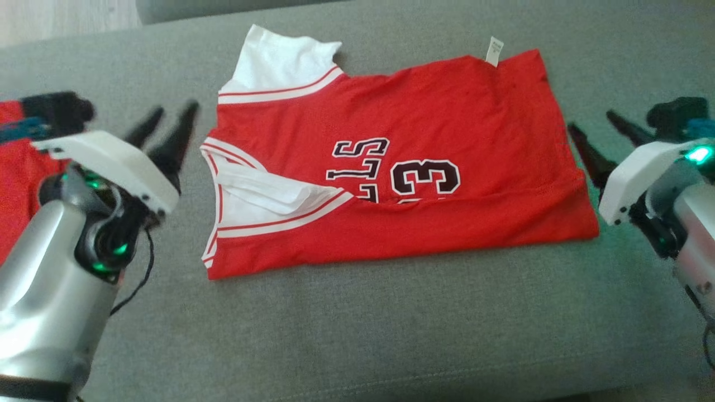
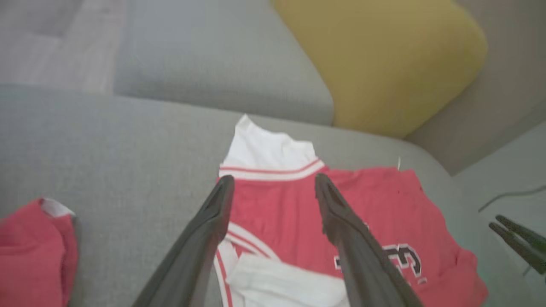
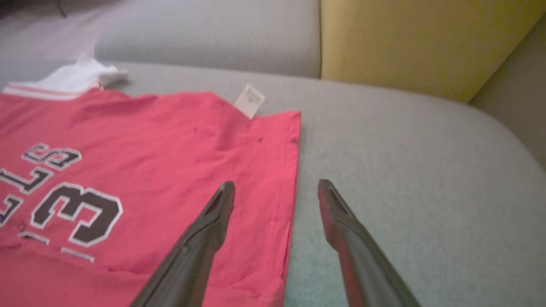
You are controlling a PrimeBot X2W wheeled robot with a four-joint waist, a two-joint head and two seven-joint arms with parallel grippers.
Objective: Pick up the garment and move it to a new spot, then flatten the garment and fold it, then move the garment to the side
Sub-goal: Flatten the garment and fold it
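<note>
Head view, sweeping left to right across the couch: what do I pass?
Red cloth → left fingers → jersey → right fingers.

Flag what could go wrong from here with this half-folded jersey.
1. The folded-up near edge of the jersey lies loose; pinching one layer could undo it.
2. The white sleeve sticks out at the far side and may spoil the next fold.
3. The second red garment lies close by the left gripper and could snag.
</note>
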